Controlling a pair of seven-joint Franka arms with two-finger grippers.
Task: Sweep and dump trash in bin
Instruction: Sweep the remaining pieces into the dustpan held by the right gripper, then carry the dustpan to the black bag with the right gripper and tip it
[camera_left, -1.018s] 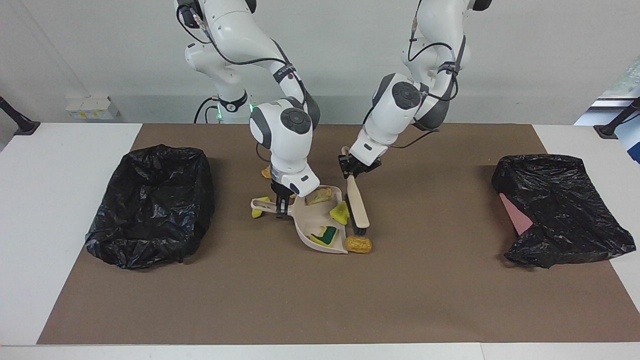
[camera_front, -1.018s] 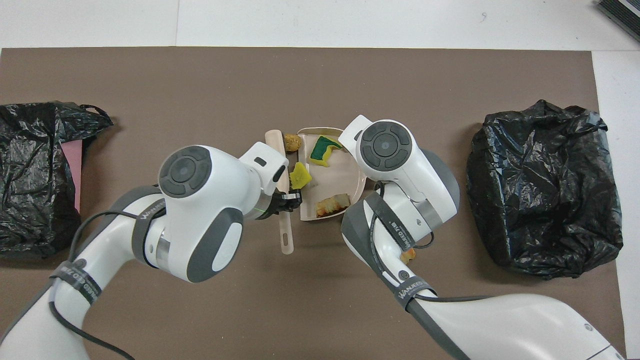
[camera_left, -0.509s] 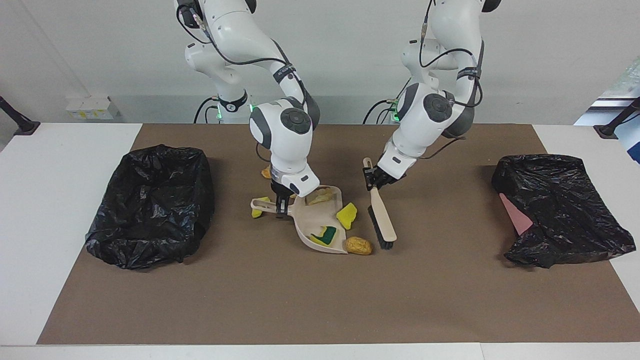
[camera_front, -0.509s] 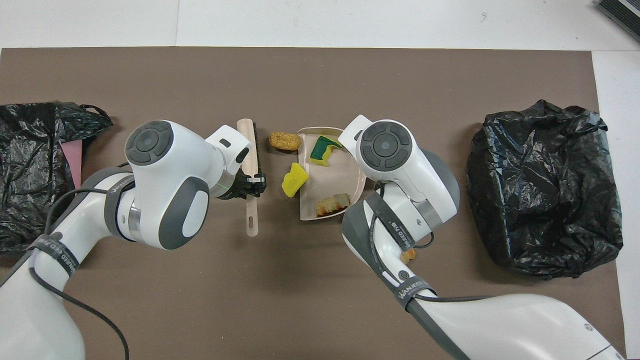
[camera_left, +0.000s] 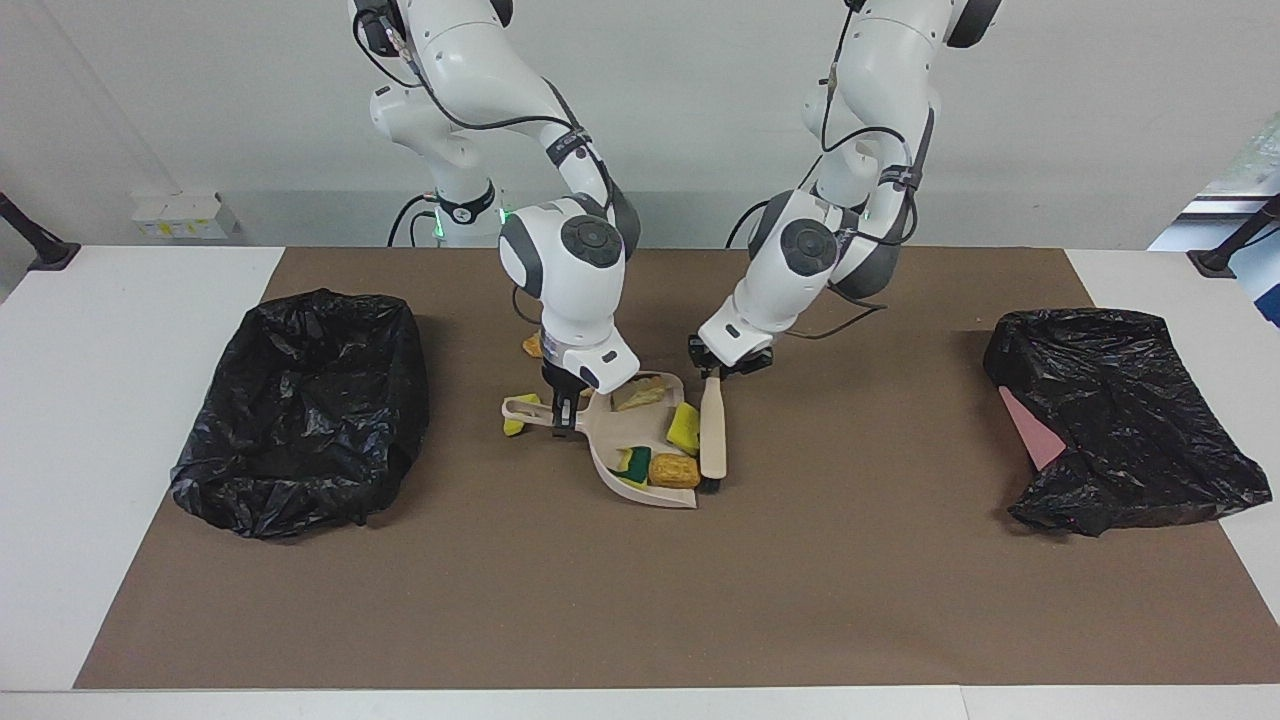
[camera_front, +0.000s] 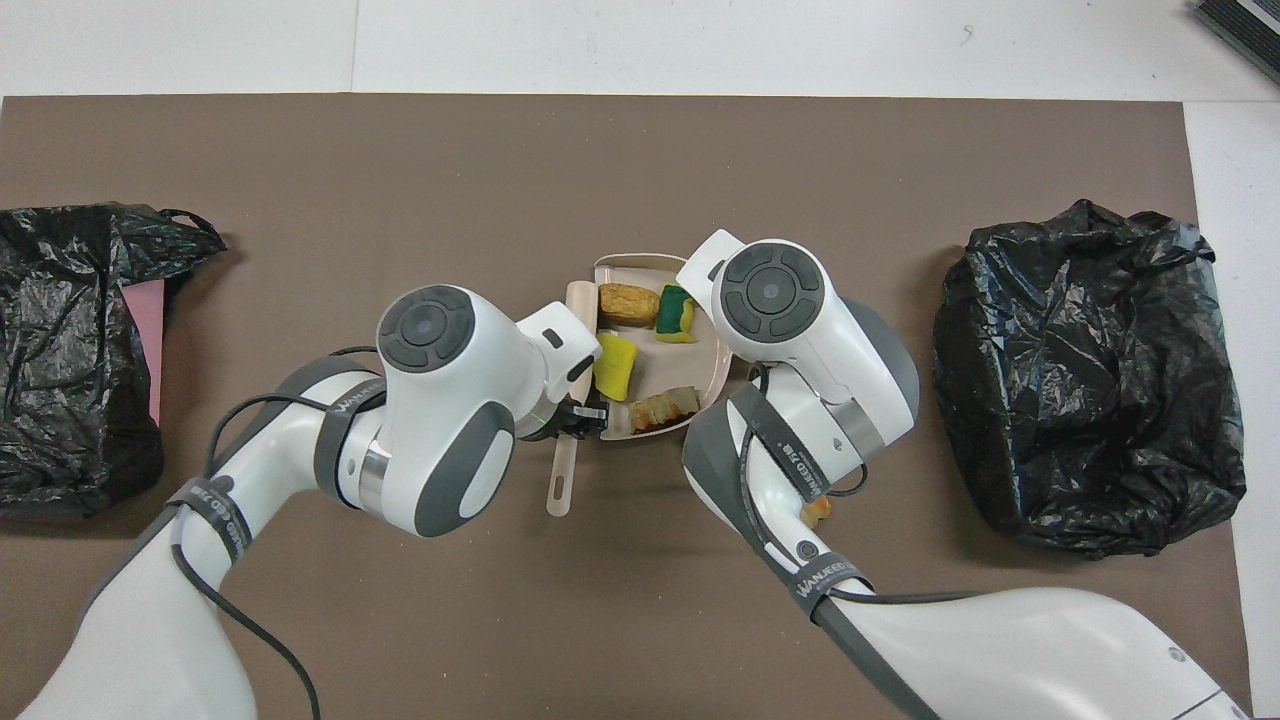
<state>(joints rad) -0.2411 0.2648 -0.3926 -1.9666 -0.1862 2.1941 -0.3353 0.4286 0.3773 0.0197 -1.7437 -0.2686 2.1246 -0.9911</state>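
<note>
My right gripper (camera_left: 563, 405) is shut on the handle of the beige dustpan (camera_left: 612, 436), which rests on the brown mat. In the pan lie trash pieces: a brown roll (camera_left: 673, 470) (camera_front: 628, 303), a yellow sponge chunk (camera_left: 684, 428) (camera_front: 615, 365), a green-and-yellow sponge (camera_front: 677, 313) and a striped croissant piece (camera_left: 640, 395) (camera_front: 662, 408). My left gripper (camera_left: 718, 365) (camera_front: 585, 415) is shut on the beige brush (camera_left: 712, 435), whose head lies along the pan's open mouth. A yellow chunk (camera_left: 515, 420) sits beside the pan's handle. An orange-brown piece (camera_left: 532, 345) (camera_front: 815, 512) lies nearer the robots.
A bin lined with a black bag (camera_left: 300, 410) (camera_front: 1090, 380) stands open at the right arm's end of the table. At the left arm's end lies a crumpled black bag (camera_left: 1120, 420) (camera_front: 70, 350) over something pink. White table borders the mat.
The left arm swung the brush out toward its own end, then back against the pan's mouth, pushing the brown roll and the yellow chunk into the pan. The right arm and the pan stayed still.
</note>
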